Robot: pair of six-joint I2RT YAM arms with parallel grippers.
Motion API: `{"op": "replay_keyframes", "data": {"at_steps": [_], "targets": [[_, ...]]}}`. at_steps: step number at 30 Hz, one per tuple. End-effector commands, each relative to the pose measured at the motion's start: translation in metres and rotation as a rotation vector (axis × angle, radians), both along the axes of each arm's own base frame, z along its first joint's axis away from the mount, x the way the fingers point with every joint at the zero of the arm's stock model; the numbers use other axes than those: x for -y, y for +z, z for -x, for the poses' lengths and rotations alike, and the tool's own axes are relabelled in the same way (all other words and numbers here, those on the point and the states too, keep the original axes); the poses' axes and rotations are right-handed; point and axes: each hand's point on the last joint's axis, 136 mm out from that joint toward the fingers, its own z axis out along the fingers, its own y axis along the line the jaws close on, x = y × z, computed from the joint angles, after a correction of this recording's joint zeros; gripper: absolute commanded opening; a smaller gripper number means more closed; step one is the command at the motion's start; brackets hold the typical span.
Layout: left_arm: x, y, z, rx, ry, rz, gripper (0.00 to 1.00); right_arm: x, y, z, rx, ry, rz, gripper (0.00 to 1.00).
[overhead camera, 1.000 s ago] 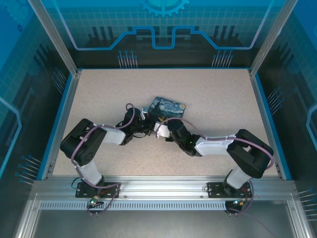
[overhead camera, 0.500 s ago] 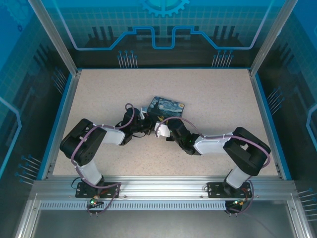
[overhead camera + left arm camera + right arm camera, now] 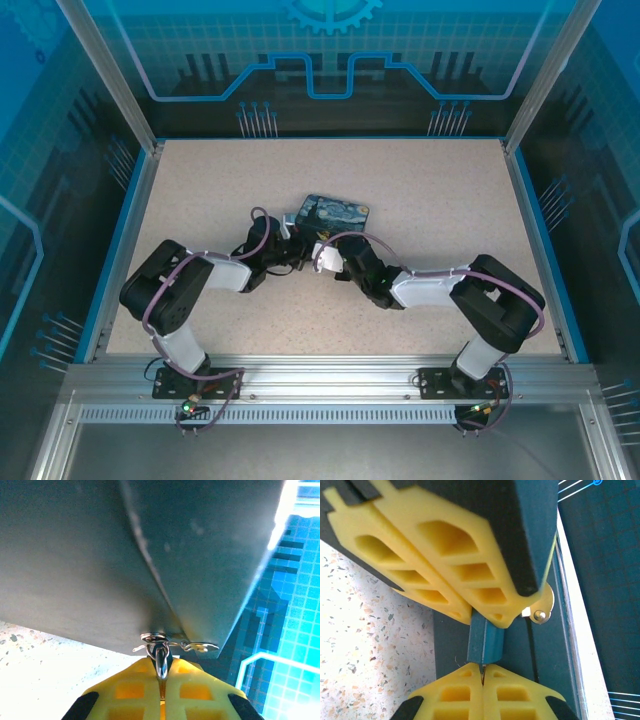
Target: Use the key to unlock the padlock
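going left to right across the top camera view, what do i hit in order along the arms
left arm's elbow → left pincer → right pincer → right arm's elbow; the painted tin overlaps the pincers, so it's left out

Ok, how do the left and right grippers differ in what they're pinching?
The left gripper is shut on a thin, shiny silver metal loop; the right gripper is shut on the thin key at the end of a dull teal piece. The left gripper's catch sits under a grey surface; the teal piece reaches up to the left's yellow fingers. Shared: both yellow-fingered, closed, meeting beside the tin.
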Motion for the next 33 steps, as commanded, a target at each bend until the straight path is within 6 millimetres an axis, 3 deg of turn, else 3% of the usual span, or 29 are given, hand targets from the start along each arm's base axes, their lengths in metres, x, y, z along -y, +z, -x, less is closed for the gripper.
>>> {"op": "replay_keyframes", "data": {"at_steps": [1, 3, 6, 12, 22, 33], "targets": [[0.002, 0.012, 0.003, 0.023, -0.022, 0.046, 0.0, 0.0, 0.004, -0.005, -0.01, -0.025, -0.018, 0.0], [0.002, 0.009, 0.003, 0.018, -0.019, 0.047, 0.03, -0.001, 0.001, -0.002, -0.021, -0.023, -0.016, 0.0], [0.002, 0.002, 0.003, 0.008, -0.016, 0.039, 0.22, 0.0, -0.006, 0.002, -0.039, -0.027, 0.0, 0.0], [0.0, -0.009, 0.002, -0.006, -0.006, 0.016, 0.43, 0.001, -0.024, 0.003, -0.067, -0.047, 0.044, 0.0], [-0.003, -0.03, 0.006, -0.044, 0.012, -0.018, 0.47, -0.003, -0.023, 0.005, -0.088, -0.051, 0.035, 0.0], [0.014, -0.043, 0.012, -0.076, -0.012, 0.01, 0.35, -0.006, -0.02, 0.011, -0.102, -0.046, 0.013, 0.0]]}}
